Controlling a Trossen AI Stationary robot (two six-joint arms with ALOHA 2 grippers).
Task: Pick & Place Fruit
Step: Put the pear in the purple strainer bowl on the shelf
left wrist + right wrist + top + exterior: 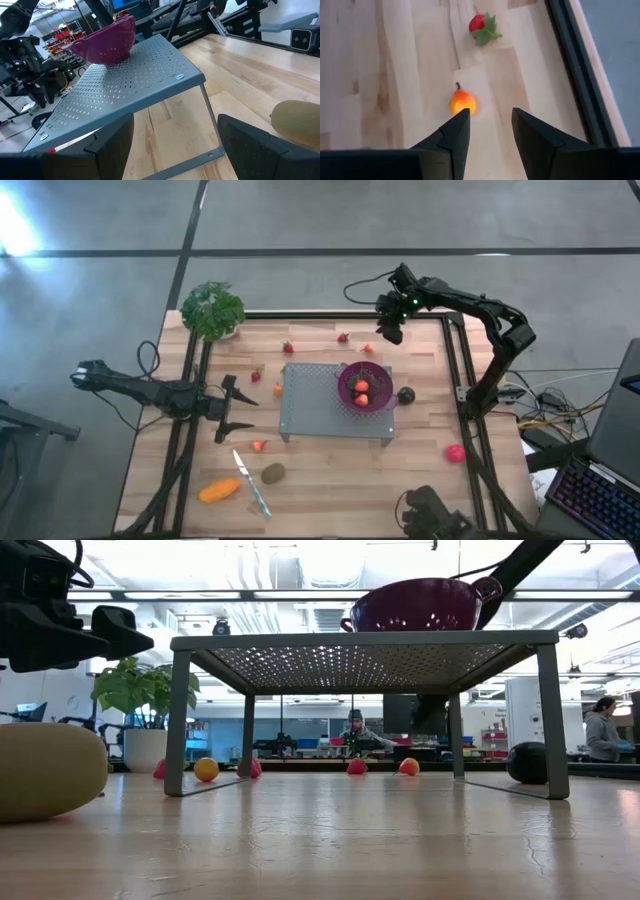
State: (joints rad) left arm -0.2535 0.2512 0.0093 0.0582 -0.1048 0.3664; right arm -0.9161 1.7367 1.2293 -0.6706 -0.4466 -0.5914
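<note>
1. High view: the wooden butcher-block table [330, 480] carries a grey perforated metal stand [315, 405] in the middle, with a purple colander bowl [365, 388] on its right part holding red and orange fruit pieces [361, 388].
2. The right gripper [390, 330] hangs over the far edge of the table, near a small orange-yellow fruit [368, 348]. In the right wrist view its two dark fingers [452, 137] stand partly apart with nothing between them, the small orange-yellow fruit [462, 102] just ahead of one fingertip and a red strawberry with green leaves [481, 25] farther off.
3. The left gripper [232, 408] sits at the stand's left side, fingers wide apart and empty.
4. Loose fruit lies about: small strawberries [288, 347] along the far side, a dark round fruit [406, 394] right of the stand, a pink-red ball [456, 452], a brown-green oval [273, 473] and an elongated orange piece [219, 491] near the front.
5. A slim light-handled knife [252, 483] lies between those last two; a leafy green potted plant [212, 310] stands at the far left corner.
</note>
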